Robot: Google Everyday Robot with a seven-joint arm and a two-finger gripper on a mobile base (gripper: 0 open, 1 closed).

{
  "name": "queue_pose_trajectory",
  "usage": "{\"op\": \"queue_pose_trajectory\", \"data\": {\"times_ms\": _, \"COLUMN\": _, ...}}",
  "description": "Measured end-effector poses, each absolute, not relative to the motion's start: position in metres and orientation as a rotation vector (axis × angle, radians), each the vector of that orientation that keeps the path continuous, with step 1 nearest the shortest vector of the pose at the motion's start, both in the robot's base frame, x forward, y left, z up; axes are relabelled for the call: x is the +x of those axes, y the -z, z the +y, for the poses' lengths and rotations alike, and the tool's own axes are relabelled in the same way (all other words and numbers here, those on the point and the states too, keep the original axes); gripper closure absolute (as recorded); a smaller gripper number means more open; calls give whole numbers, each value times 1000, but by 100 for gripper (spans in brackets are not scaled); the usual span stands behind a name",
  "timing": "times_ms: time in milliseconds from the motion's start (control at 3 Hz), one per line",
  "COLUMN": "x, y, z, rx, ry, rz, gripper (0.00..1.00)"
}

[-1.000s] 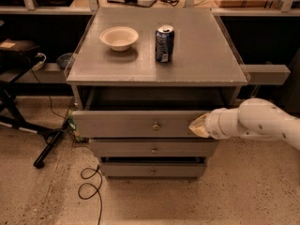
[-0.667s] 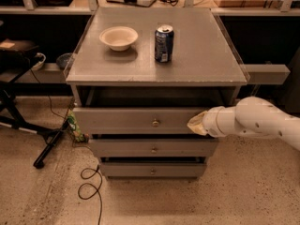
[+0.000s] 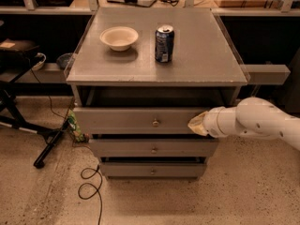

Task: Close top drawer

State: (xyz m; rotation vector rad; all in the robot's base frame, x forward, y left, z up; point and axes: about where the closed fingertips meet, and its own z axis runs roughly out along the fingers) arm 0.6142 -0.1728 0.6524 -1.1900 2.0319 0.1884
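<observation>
Camera view, top drawer [image 3: 122, 121] pushed further in, tool [image 3: 198, 124] against its front

Arm [image 3: 262, 123] stretched out level — tool [image 3: 198, 123] at its tip.

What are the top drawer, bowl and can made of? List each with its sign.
Top drawer: likely grey-painted wood, matte flat panel; knob looks metal, glinting. Bowl: pale matte, perhaps paper or plastic. Can: metal, shiny rim. Gripper sits at the drawer front's right end.
</observation>
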Motion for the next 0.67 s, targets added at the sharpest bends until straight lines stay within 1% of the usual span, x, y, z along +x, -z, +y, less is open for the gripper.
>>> {"op": "queue_pose_trajectory", "data": {"times_ms": 333, "x": 614, "y": -652, "z": -173, "rx": -1190, "ry": -188, "rz": 2032, "gripper": 36}}
{"op": "queue_pose_trajectory", "data": {"times_ms": 667, "x": 614, "y": -652, "z": -173, "rx": -1190, "ry": -189, "rz": 2032, "gripper": 6}}
